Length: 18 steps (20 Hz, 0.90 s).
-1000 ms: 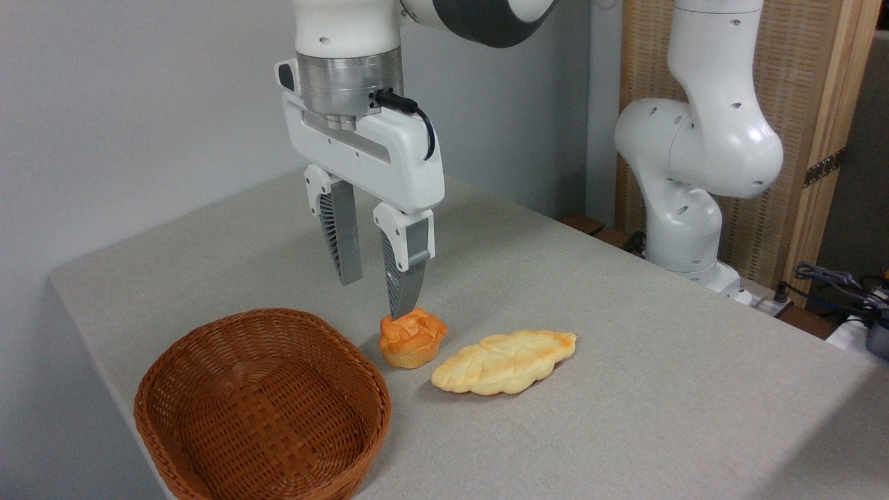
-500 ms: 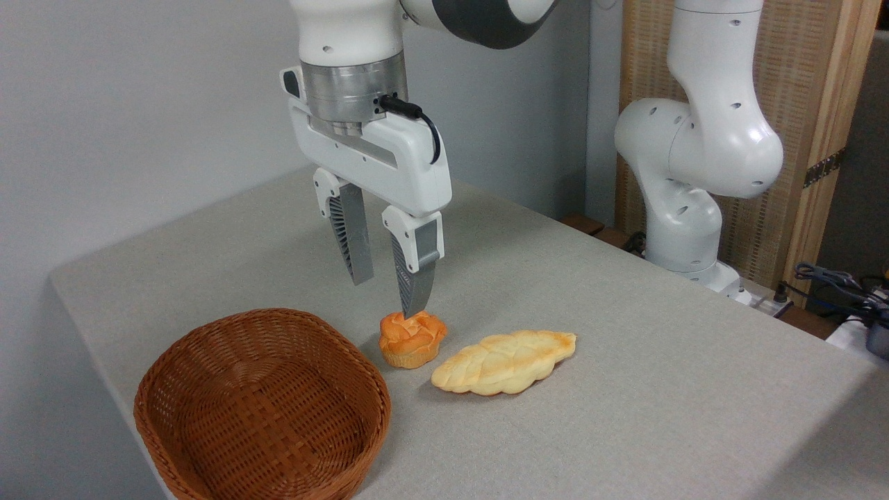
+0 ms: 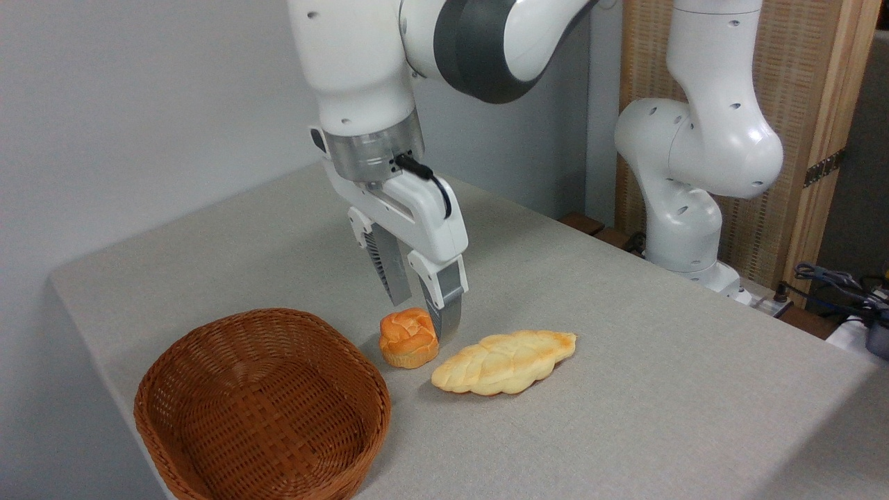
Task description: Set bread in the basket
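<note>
Camera view, one arm at a grey table (image 3: 625, 389).

Item: gripper (image 3: 424, 316). Over the last second it has dropped and shifted right, from hovering with one fingertip over the bun's top to a lower stance at the bun's right and rear. Fingers are apart, with nothing held. The nearer finger (image 3: 448, 312) stands just beside the bun's right flank; whether it touches cannot be told. The farther finger sits behind the bun's top.

Item: bun (image 3: 409, 337). It rests on the table toward the left edge, between basket and loaf, its position unchanged. Its outline looks a little narrower than a second ago, because the finger hides its right edge.

Item: basket (image 3: 208, 347). Empty, at the front-left corner, near the bun but apart from it.

Item: loaf (image 3: 503, 361). Lies just right of the bun, untouched.

Assessment: the descent reads as the approach to grasp. The bun does not look centred between the fingers, so closing now could pinch its edge or push it aside. Lift and carry to the basket remain undone.
</note>
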### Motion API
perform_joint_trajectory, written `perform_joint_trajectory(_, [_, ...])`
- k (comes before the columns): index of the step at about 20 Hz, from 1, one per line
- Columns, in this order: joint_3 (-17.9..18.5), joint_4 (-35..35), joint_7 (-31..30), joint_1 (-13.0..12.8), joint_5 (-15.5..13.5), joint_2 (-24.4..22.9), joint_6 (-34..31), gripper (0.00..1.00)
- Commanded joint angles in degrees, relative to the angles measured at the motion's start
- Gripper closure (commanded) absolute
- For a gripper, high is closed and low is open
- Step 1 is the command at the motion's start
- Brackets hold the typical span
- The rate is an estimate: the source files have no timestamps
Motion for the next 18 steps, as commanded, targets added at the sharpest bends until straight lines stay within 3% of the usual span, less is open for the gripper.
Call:
perform_joint_trajectory(1, [-0.2, -0.7, 5.6, -1.2, -0.6, -0.2, -0.5, 0.0])
perform_joint_trajectory(6, [-0.3, -0.9, 7.0, -5.6, -0.6, 2.7, 0.6, 0.0])
perform_joint_trajectory(8, [-0.3, -0.9, 12.6, -7.0, -0.5, 3.6, 0.7, 0.0])
perform_joint_trajectory(10, [-0.3, -1.4, 16.4, -7.1, -0.5, 3.7, 0.7, 0.0])
perform_joint_trajectory(18, [-0.2, -1.8, 21.6, -7.2, -0.4, 5.5, 0.7, 0.0])
